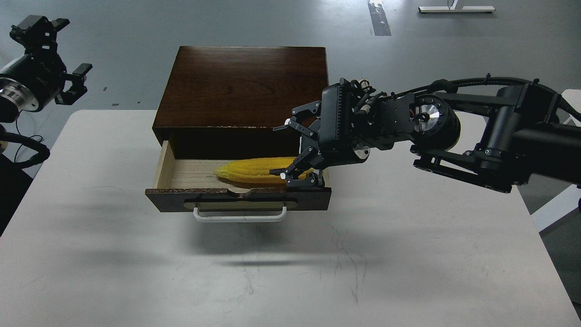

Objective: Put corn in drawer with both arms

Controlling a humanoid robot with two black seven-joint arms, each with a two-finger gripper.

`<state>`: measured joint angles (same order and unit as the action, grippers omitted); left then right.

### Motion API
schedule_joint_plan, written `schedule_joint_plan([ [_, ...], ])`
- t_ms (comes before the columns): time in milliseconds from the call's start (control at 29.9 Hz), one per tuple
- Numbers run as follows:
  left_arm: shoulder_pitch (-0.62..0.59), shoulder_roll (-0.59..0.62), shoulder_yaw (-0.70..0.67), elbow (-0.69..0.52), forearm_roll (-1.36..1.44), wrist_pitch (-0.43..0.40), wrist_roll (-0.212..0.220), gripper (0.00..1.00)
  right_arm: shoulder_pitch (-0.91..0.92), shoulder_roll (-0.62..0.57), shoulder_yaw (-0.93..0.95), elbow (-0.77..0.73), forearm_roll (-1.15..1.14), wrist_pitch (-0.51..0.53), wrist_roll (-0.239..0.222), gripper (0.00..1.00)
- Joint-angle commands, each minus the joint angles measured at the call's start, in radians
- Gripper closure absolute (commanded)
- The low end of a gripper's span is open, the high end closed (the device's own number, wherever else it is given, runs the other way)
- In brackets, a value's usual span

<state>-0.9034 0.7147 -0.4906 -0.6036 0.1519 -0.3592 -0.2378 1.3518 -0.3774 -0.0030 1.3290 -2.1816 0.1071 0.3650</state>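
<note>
White table (136,272) on grey floor (272,22) with a tape strip (379,18).

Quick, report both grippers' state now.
Left gripper: open, empty, raised off to the side.
Right gripper: open over the corn in the drawer, not gripping.

Both arms are matte black. The right arm (508,131) is built from thick rounded housings joined by flat bracket plates, with a polished silver disc at its wrist joint and a small red detail beside it. Black ribbed cables run along its top edge. A ridged black block sits just behind the right end effector (290,152), whose 2 linked, claw-like fingers end in pale tips. The left arm (20,88) shows a silver metal ring, a looping black cable below, and the left end effector (68,59) of angular black parts.
</note>
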Motion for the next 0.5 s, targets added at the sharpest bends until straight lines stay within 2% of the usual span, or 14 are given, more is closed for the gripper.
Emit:
schedule_joint_plan([
  [0,0.0,-0.001,0.0,0.001,0.0,0.0,0.0,0.02,0.0,0.0,0.001,-0.002,0.0,-0.001,0.0,0.16],
  [134,-0.002,-0.001,0.0,-0.001,0.0,-0.001,0.0,0.02,0.0,0.002,0.027,-0.007,0.0,-0.023,-0.003,0.16],
  [234,-0.002,-0.003,0.0,-0.001,0.0,-0.007,0.0,0.02,0.0,0.011,0.107,-0.01,0.0,-0.027,-0.011,0.1],
  [334,-0.002,-0.004,0.0,-0.001,0.0,-0.021,0.0,0.02,0.003,0.031,0.227,-0.046,0.169,-0.017,-0.046,0.09],
  [401,-0.002,-0.004,0.0,-0.001,-0.002,-0.03,0.0,0.02,0.003,0.031,0.302,-0.099,0.372,-0.017,-0.089,0.08],
  [435,-0.002,-0.004,0.0,-0.001,-0.002,-0.03,0.0,0.02,0.003,0.031,0.302,-0.099,0.373,-0.017,-0.089,0.08],
  [468,-0.002,-0.006,0.0,-0.001,-0.002,-0.032,0.0,0.02,0.003,0.026,0.326,-0.123,0.496,-0.017,-0.103,0.08],
])
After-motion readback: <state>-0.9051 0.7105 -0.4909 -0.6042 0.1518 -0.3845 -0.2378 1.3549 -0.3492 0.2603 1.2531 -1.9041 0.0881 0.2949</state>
